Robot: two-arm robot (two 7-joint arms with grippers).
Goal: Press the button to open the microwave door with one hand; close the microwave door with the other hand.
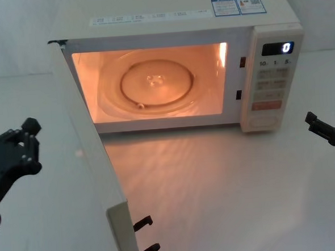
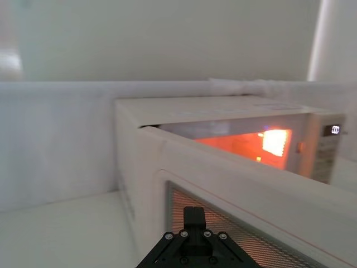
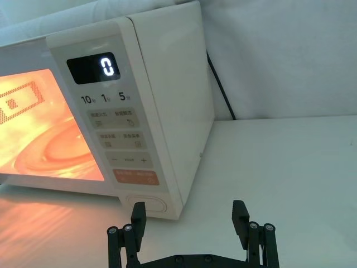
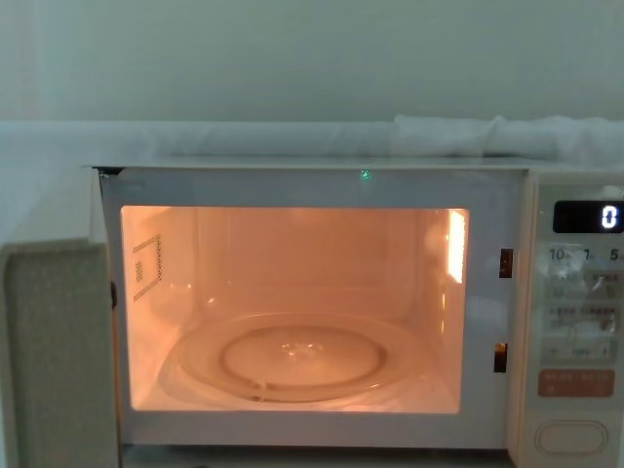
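Beside one wide-open microwave door [image 1: 90, 164], two grippers hover: left gripper [image 1: 22, 143] unclear, right gripper [image 3: 189, 215] spread

Head looks down, chest level, sharing microwave [image 1: 170, 68].

Microwave door [image 4: 54, 356] swung open at left, lit cavity with glass turntable [image 4: 292, 359], button [image 4: 570, 436] bottom right.

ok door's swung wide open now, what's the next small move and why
Probably bring the left gripper in against the outer face of the microwave door and start pushing it shut. The cavity is lit and exposed, and the right gripper sits back from the button, jaws open.
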